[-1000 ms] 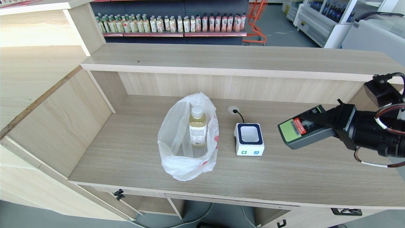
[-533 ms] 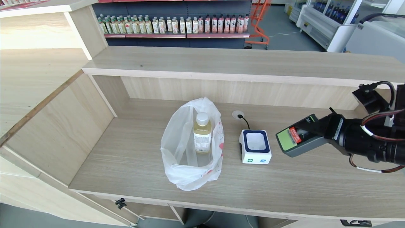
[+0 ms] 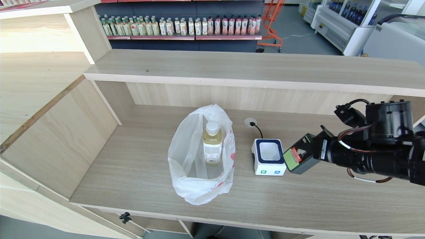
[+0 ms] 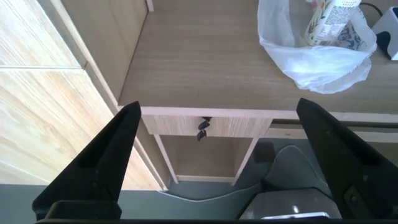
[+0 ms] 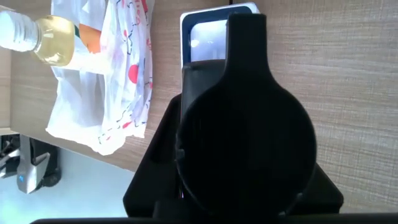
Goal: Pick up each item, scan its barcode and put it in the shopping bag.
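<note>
Head view first: the right gripper (image 3: 308,153) is clamped on a dark box (image 3: 294,159) with a green and red label. It holds the box up off the counter (image 3: 132,172), just beside the right edge of the scanner (image 3: 268,156). The labelled end points toward the scanner; can't tell if the two actually touch. The scanner is a little white block with a dark-framed window on top, and a black cable (image 3: 257,129) runs from it to a hole in the counter. Left of the scanner sits the bag (image 3: 189,172), white plastic with its mouth open, and a bottle (image 3: 212,144) of yellowish drink stands upright inside it. Past the counter there's a shelf (image 3: 182,26) lined with bottles.

Left wrist view: the left gripper (image 4: 217,106) has its fingers (image 4: 118,162) spread wide with nothing between them. It hangs out in front of the counter's front edge, higher than the top. The bag (image 4: 317,59) and bottle (image 4: 333,18) sit farther along the counter, with a corner of the scanner (image 4: 388,28) next to them.

Right wrist view: a dark mass blocks the middle, and I honestly can't tell box from fingers there. The scanner (image 5: 208,31) window peeks out right behind it, and the bag (image 5: 118,81) with the bottle (image 5: 43,43) lies off to one side.
</note>
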Motion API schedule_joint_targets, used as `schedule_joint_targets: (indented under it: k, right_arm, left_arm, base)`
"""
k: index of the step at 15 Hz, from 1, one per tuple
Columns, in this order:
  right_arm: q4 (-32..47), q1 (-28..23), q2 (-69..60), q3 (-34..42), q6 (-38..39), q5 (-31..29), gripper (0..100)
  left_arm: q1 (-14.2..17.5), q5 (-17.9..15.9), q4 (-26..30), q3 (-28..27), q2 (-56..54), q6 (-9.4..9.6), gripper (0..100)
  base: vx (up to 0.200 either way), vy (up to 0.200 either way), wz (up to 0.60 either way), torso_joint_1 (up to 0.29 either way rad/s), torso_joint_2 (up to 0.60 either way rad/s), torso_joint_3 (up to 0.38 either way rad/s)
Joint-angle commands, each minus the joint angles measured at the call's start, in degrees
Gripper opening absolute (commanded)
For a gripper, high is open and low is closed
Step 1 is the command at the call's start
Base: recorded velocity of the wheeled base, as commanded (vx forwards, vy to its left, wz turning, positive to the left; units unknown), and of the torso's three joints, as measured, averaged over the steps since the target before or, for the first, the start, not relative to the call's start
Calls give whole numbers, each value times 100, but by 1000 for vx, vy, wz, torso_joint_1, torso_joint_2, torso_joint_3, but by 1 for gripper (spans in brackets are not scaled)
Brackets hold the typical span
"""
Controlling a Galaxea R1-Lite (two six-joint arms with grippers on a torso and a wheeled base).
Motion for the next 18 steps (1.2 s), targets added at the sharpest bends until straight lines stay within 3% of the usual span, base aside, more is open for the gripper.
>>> schedule_joint_targets:
  k: [1, 7, 11, 18]
  right_arm:
    - [-264, 206, 542, -88, -18, -34, 0]
    - [-1152, 549, 1606, -554, -18, -394, 0]
    - [-1170, 549, 1905, -1038, -18, -377, 0]
    - [-1187, 584, 1993, -1099, 17, -386, 0]
  left_arm:
    - [5, 1, 0, 1, 9, -1, 100]
    - [5, 1, 0, 1, 9, -1, 100]
    - [5, 1, 0, 1, 9, -1, 100]
    - [5, 1, 0, 1, 9, -1, 100]
  base:
    - [0, 0, 0, 0, 0, 0]
    - [0, 0, 0, 0, 0, 0]
    - [0, 0, 0, 0, 0, 0]
    - [0, 0, 0, 0, 0, 0]
